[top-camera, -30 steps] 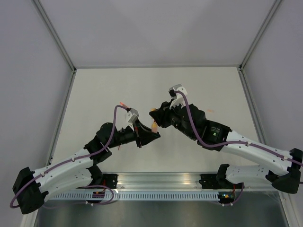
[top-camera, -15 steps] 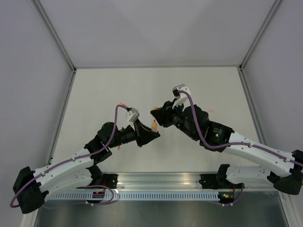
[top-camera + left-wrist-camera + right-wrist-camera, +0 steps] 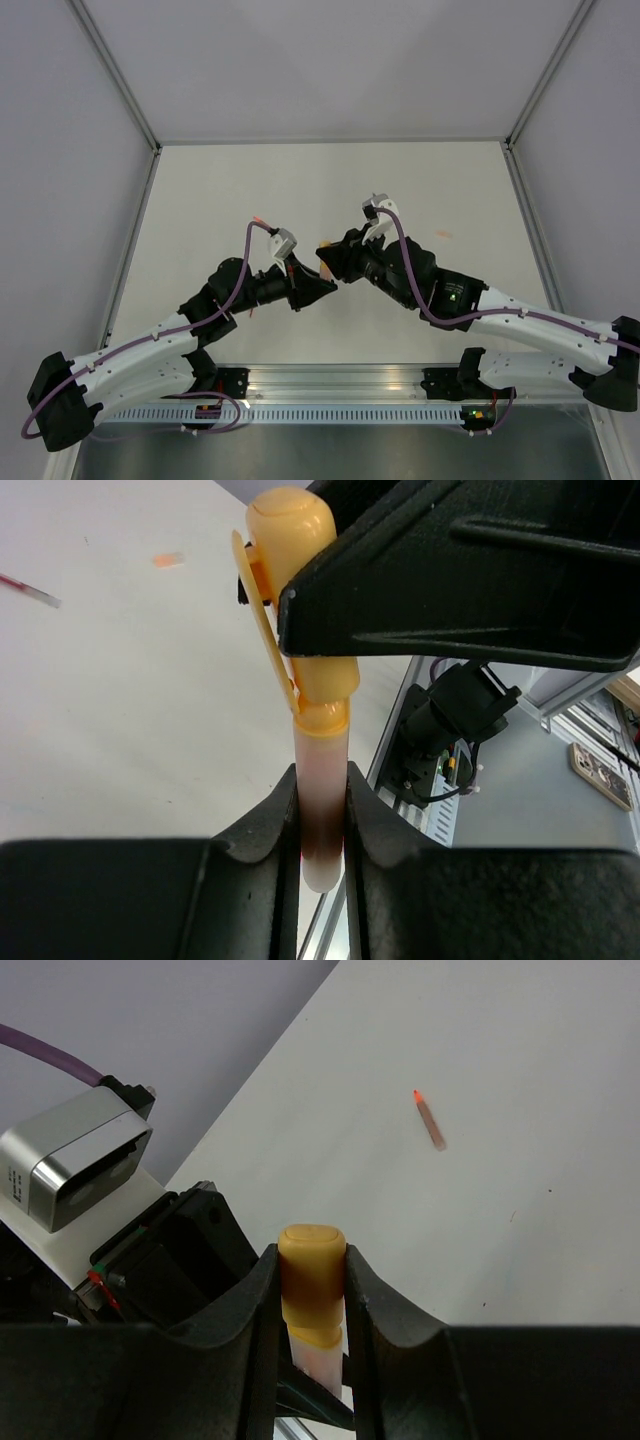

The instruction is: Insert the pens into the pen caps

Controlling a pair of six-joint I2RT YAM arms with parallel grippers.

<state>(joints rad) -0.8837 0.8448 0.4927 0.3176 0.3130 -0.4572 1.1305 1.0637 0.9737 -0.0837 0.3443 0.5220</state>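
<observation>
Both arms are in over the middle of the bench (image 3: 300, 180), wrists angled in and tips meeting nose to nose, a little nearer the near edge than the far one.

Left end effector (image 3: 325, 280) (image 3: 322, 815): pressed together on the peach pen (image 3: 322, 795). The fingers (image 3: 270, 830) pinch the low part of the barrel, and the pen stands up out of them toward the other arm.

Right end effector (image 3: 328, 258) (image 3: 312, 1285): clamped on the orange cap (image 3: 322, 678) (image 3: 312, 1260). The wrist view has the cap squeezed square between the two fingers (image 3: 262, 1300), rounded top up, with the pale barrel (image 3: 322, 1358) showing just under its collar.

And the two are together. In the left wrist view the pen's upper end sits inside the mouth of the cap, the collar wrapped round it and the clip running down the cap's left side. How deep it has gone cannot be told. The cap leans a little from the pen's line, both held off the bench between the two arms.

Elsewhere, the red pen (image 3: 430, 1120) lies flat on the bench, well apart from the action. The overhead view shows it as a red sliver (image 3: 260, 218) just beyond the left wrist, in the left half.

The loose cap (image 3: 443, 235) (image 3: 168, 559), pink-orange, lies on its side toward the right edge, about midway between near and far, touching nothing.
</observation>
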